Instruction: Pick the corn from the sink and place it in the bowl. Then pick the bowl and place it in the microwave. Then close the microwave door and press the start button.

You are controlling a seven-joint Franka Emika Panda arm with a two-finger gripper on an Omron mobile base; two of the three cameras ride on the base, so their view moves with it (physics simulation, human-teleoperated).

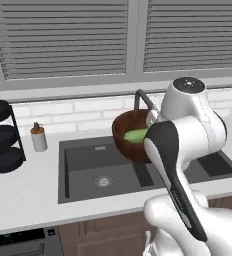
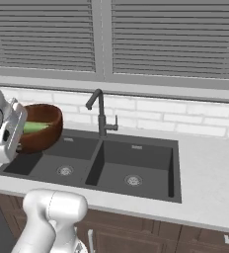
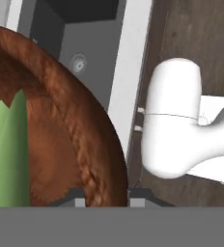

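Kitchen counter (image 2: 205, 178) under shuttered windows, dark double sink (image 2: 136, 163) set in. Claw (image 3: 104, 198): narrow, clamped on the rim of the wooden bowl (image 2: 45, 126), lifted over the left basin. Corn (image 1: 135, 134): green husk, lying inside the bowl. Step: carrying bowl to microwave. Next: keep bowl level, drive toward oven.
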